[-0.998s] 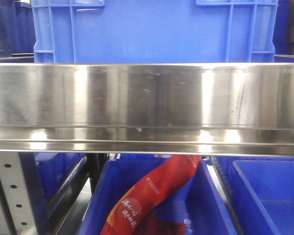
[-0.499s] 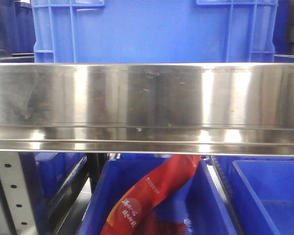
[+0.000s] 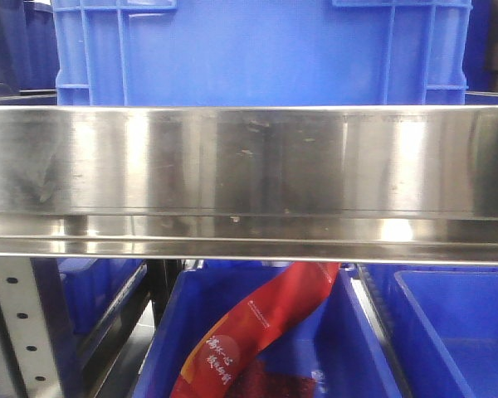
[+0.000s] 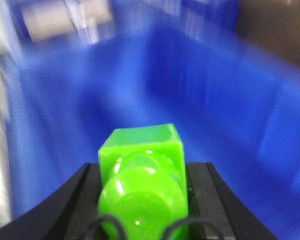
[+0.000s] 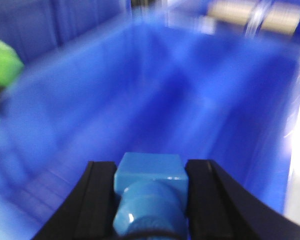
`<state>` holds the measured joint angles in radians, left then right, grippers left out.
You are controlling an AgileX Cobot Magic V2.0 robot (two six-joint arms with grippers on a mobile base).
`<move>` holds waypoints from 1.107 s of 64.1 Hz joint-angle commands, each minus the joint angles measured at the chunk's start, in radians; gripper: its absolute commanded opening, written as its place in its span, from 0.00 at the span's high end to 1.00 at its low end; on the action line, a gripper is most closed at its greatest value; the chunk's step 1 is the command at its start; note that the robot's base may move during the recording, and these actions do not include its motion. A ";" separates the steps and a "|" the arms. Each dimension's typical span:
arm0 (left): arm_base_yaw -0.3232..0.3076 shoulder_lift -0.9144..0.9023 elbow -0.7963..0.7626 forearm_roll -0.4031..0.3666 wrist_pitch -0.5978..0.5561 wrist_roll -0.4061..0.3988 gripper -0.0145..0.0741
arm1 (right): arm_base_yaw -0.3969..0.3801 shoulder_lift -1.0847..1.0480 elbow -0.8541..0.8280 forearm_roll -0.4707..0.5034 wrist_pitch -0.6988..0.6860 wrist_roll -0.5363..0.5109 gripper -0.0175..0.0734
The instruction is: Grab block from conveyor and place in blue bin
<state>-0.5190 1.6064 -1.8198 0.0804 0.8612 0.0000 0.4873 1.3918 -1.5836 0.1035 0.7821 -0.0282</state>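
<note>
In the left wrist view my left gripper [image 4: 146,172] is shut on a bright green block [image 4: 140,150], which hangs over the inside of a blue bin [image 4: 230,100]. My right gripper [image 5: 149,180] is shut on a light blue block [image 5: 150,165] above a blue bin floor [image 5: 140,90]. The green block [image 5: 2,67] also shows blurred at the left edge of the right wrist view. Both wrist views are motion-blurred. The conveyor is out of view. Neither gripper appears in the front view.
A wide stainless steel beam [image 3: 249,182] spans the front view. Behind it stands a large blue crate [image 3: 257,50]. Below it a blue bin [image 3: 357,348] holds a red packet [image 3: 249,332], with another blue bin [image 3: 456,332] to the right and a perforated metal post [image 3: 17,323] on the left.
Only the bright reflections on the steel beam shift slightly in the front view; nothing else there has moved.
</note>
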 commanded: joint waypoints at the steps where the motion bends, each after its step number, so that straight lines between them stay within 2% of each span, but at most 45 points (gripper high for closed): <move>1: -0.006 0.031 -0.011 -0.012 -0.006 0.000 0.96 | 0.001 0.036 -0.010 -0.004 -0.024 -0.008 0.97; 5: -0.006 0.043 -0.011 -0.012 -0.006 0.000 0.94 | 0.001 0.056 -0.010 -0.004 -0.024 -0.008 0.97; 10: -0.006 0.050 -0.011 -0.012 -0.006 0.000 0.84 | 0.001 0.069 -0.010 -0.004 -0.022 -0.008 0.90; 14: -0.006 0.052 -0.011 -0.012 -0.006 0.000 0.74 | 0.001 0.072 -0.010 -0.004 -0.018 -0.008 0.79; 18: -0.006 0.052 -0.011 -0.012 -0.006 0.000 0.59 | 0.001 0.072 -0.010 -0.004 -0.016 -0.008 0.64; 22: -0.006 0.052 -0.011 -0.014 -0.006 0.000 0.43 | 0.001 0.072 -0.010 -0.004 -0.014 -0.008 0.44; 26: -0.006 0.052 -0.011 -0.014 -0.006 0.000 0.30 | 0.001 0.072 -0.010 -0.004 -0.012 -0.008 0.30; 31: -0.006 0.050 -0.011 -0.026 -0.005 0.000 0.17 | 0.001 0.072 -0.010 -0.004 -0.005 -0.008 0.22; 35: -0.006 0.045 -0.011 -0.025 -0.001 0.000 0.15 | 0.001 0.065 -0.010 -0.004 -0.001 -0.008 0.22; 41: -0.006 0.022 -0.011 -0.025 0.011 0.000 0.17 | 0.001 0.041 -0.010 -0.004 0.003 -0.008 0.28; 48: -0.006 -0.016 -0.011 -0.025 0.035 0.000 0.24 | 0.001 -0.008 -0.010 -0.004 0.014 -0.008 0.48; 54: -0.006 -0.063 -0.011 -0.025 0.079 0.000 0.40 | 0.001 -0.064 -0.010 -0.004 0.021 -0.008 0.72; 62: -0.006 -0.134 -0.009 -0.025 0.162 -0.022 0.71 | 0.001 -0.141 0.005 -0.004 0.037 -0.008 0.99; 69: -0.006 -0.220 0.038 -0.025 0.179 -0.040 0.96 | 0.001 -0.244 0.080 -0.004 0.019 -0.008 0.98; 71: -0.006 -0.247 0.062 -0.025 0.169 -0.040 0.96 | 0.001 -0.272 0.107 -0.004 0.007 -0.008 0.98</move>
<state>-0.5190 1.4331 -1.7993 0.0626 1.0284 -0.0242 0.4896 1.1934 -1.5342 0.1035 0.8161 -0.0312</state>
